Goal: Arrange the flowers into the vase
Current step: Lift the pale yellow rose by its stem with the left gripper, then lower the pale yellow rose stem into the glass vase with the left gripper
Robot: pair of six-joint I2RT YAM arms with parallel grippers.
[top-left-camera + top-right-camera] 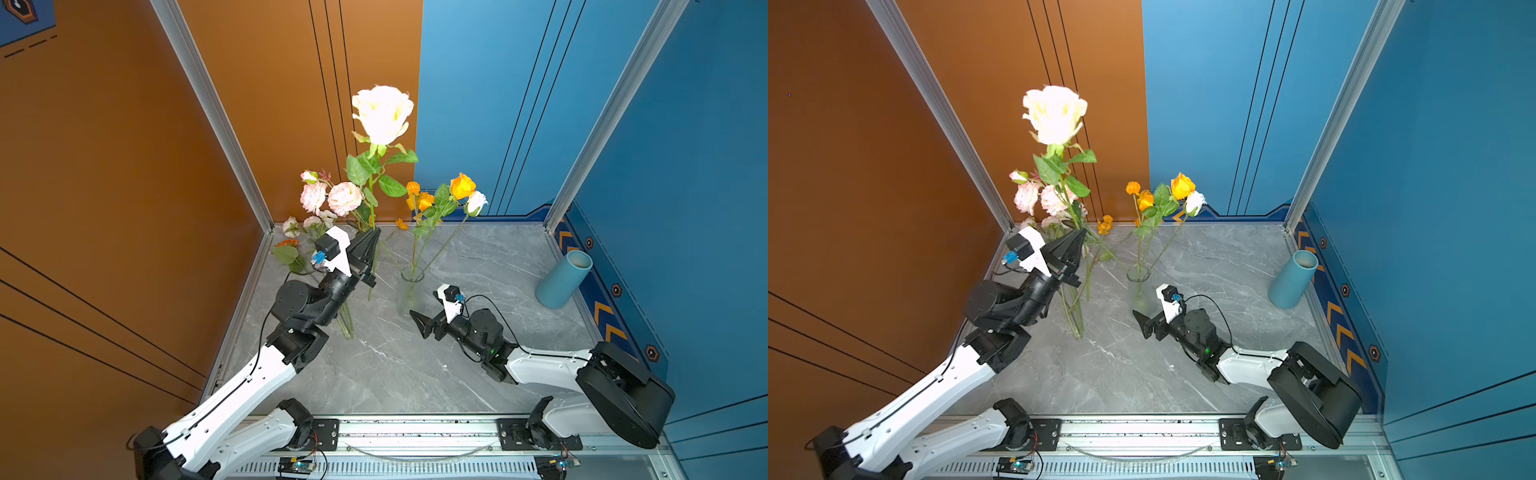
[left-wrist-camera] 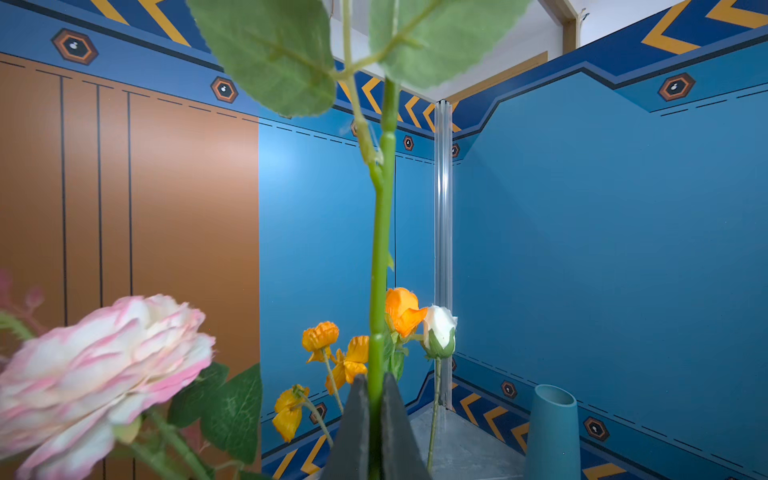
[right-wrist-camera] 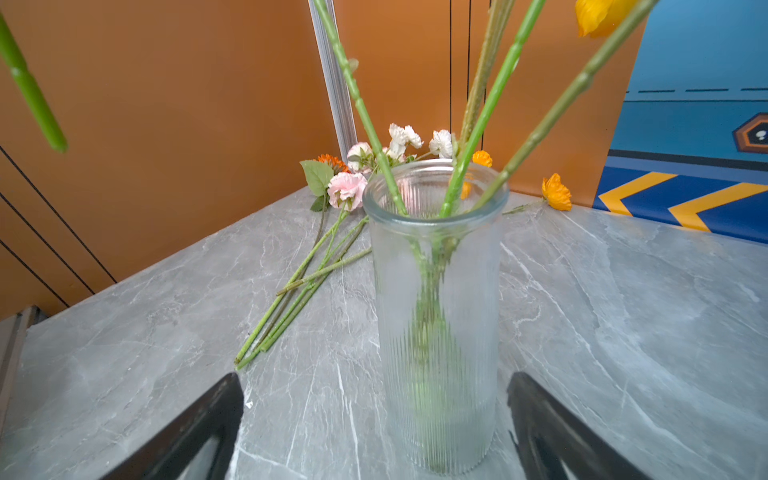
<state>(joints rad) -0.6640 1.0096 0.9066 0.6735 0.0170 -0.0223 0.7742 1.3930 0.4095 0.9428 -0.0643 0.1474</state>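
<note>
Table (image 1: 395, 374): grey marble; orange wall (image 1: 124, 166), blue wall (image 1: 685, 145).
Vase (image 1: 411, 291): glass, faint from above.
Left gripper (image 1: 376, 233): clamps rose (image 1: 382, 114) stem.
Right gripper (image 1: 417, 324): jaws wide, empty.

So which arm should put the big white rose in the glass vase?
Left. The left gripper is shut on the stem of the big white rose, held upright near the glass vase. The right gripper is open and empty, facing it.

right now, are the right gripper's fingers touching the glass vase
Apart. The right wrist view shows table between each of the right fingers and the glass vase.
</note>
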